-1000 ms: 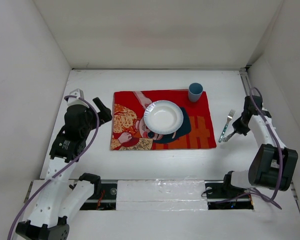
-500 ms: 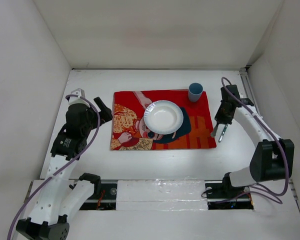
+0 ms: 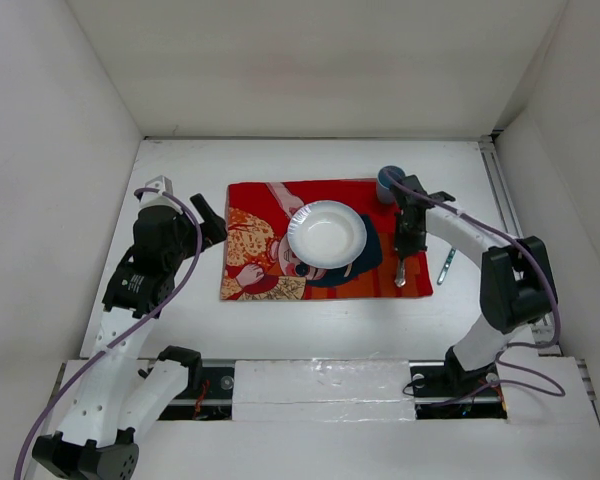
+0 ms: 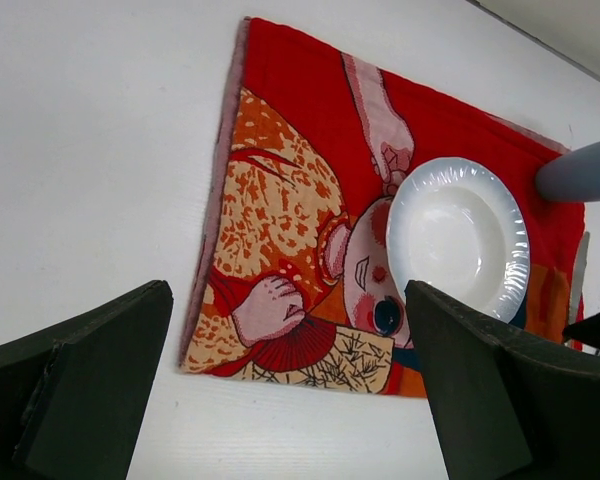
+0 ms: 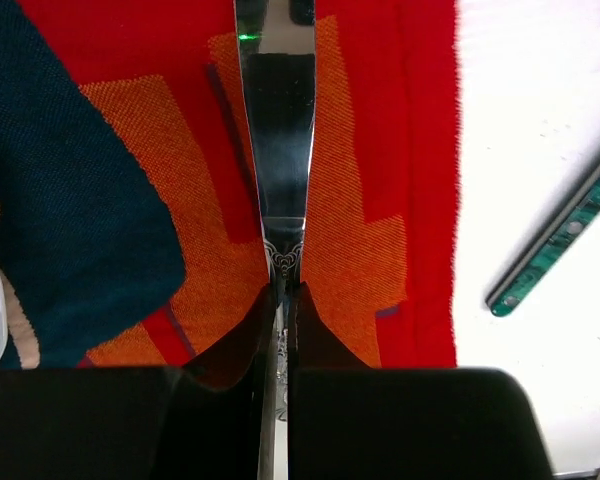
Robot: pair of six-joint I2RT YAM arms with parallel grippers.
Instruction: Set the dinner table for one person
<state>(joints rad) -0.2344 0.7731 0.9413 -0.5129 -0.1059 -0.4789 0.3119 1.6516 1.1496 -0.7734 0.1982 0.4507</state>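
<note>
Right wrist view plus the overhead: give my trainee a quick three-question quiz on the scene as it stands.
1. True or false: the right gripper is shut on a silver utensil.
2. Fill in: the plate sits on the red ___.
3. The green-handled utensil lies: A on the plate, B on the bare table, C in the cup.

Key: 1 true; 2 cloth; 3 B.
</note>
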